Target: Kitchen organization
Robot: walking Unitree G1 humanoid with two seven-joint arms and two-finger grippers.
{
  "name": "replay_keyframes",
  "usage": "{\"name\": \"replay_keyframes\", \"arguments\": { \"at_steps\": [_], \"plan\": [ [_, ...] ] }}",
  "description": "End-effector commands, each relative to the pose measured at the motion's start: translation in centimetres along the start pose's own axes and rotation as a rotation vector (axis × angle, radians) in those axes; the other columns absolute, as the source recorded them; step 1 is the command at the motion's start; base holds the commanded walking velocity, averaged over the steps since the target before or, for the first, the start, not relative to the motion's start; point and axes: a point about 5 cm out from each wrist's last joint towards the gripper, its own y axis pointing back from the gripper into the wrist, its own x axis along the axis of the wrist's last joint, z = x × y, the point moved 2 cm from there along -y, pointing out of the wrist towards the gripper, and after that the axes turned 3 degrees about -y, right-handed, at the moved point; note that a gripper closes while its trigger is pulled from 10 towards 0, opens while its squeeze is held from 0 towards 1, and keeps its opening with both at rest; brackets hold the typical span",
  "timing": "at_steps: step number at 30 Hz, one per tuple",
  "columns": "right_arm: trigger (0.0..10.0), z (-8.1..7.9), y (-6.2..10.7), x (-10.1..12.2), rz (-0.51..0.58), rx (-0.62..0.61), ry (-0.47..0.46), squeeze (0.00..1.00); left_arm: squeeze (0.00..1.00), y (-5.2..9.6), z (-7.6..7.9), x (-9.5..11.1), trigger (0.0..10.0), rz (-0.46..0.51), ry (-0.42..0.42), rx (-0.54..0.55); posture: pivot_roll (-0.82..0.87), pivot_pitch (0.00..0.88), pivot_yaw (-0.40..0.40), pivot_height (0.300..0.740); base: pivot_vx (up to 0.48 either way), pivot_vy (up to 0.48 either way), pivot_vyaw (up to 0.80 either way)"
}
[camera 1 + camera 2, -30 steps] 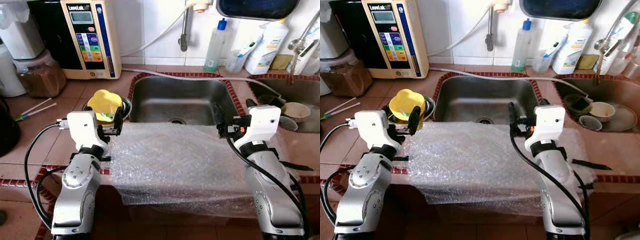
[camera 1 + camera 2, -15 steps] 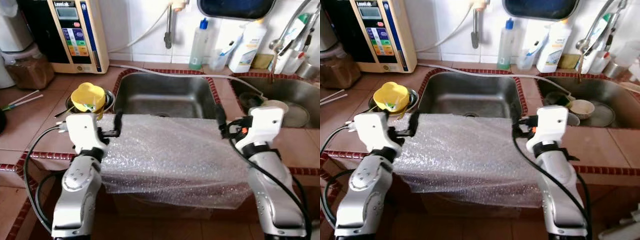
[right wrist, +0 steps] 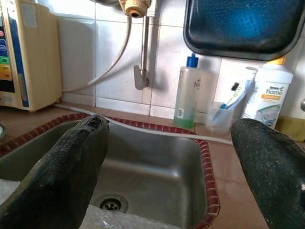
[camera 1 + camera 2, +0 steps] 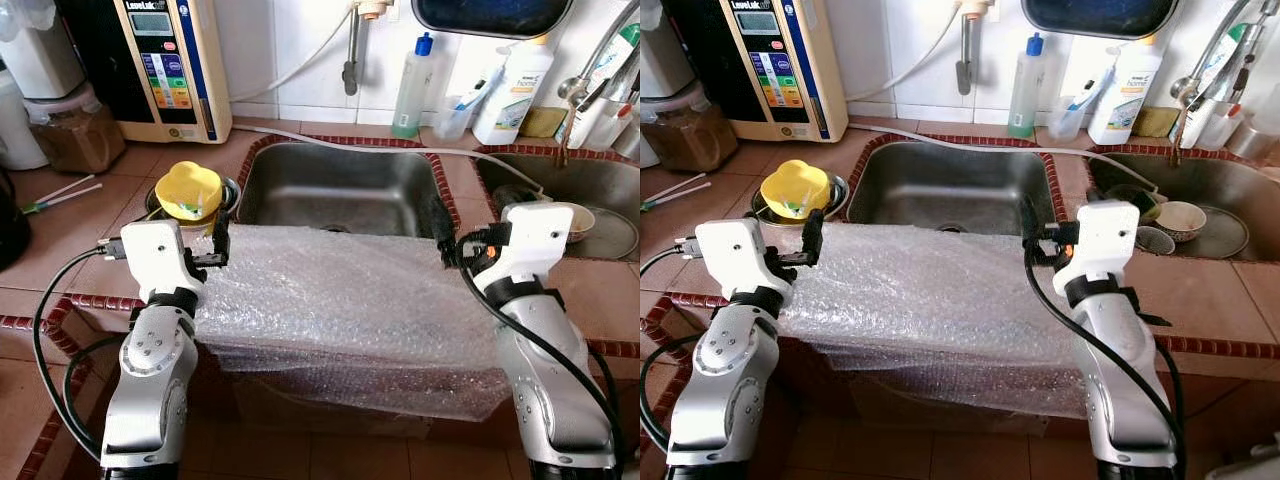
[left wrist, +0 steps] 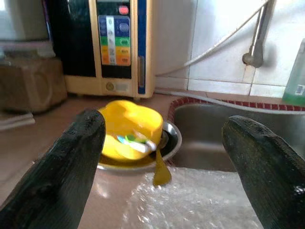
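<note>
Pincers, left & right, both spread apart over crinkly clear bubble wrap (draped off counter).

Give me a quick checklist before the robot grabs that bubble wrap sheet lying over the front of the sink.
1. Left gripper open: ok, fingers spread wide.
2. Right gripper open: ok.
3. Clear bubble wrap sheet between the two grippers: ok, it spans the counter edge and hangs over the front.
4. Either gripper holding the sheet: not ok, neither is closed on it.
5. Yellow plastic bowl on its metal plate clear of the left gripper: ok, it sits behind.
6. Steel sink basin empty beyond the sheet's far edge: ok.
</note>
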Motion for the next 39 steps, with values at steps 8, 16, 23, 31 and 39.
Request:
{"name": "replay_keyframes", "arguments": {
  "at_steps": [8,16,23,31,39],
  "plan": [
    [10.0,-0.6,0.0,0.3,0.012,0.024,-0.001,0.0,0.0,0.0,0.3,0.5,10.0,0.015,-0.005,-0.019,-0.06,0.048,0.005,0.74,0.0,0.0,0.58],
    [10.0,-0.5,0.1,-0.3,-0.007,0.017,0.006,0.0,0.0,-0.1,0.6,0.5,10.0,0.01,-0.016,-0.04,-0.06,0.041,0.013,0.74,0.0,0.0,0.12],
    [10.0,-0.4,0.1,-0.5,-0.009,-0.002,-0.004,0.0,0.0,-0.1,1.0,0.3,10.0,0.001,-0.01,-0.066,-0.06,0.04,0.016,0.74,0.0,0.0,0.43],
    [10.0,-0.2,0.2,-0.5,-0.003,-0.03,-0.006,0.0,0.0,0.1,1.6,0.5,10.0,0.004,0.033,-0.132,-0.06,0.045,0.018,0.74,0.0,0.0,0.0],
    [10.0,-0.2,0.2,-0.4,0.0,-0.032,-0.004,0.0,0.0,0.4,1.9,0.5,10.0,0.003,0.052,-0.16,-0.05,0.049,0.021,0.74,0.0,0.0,0.0]
  ]
}}
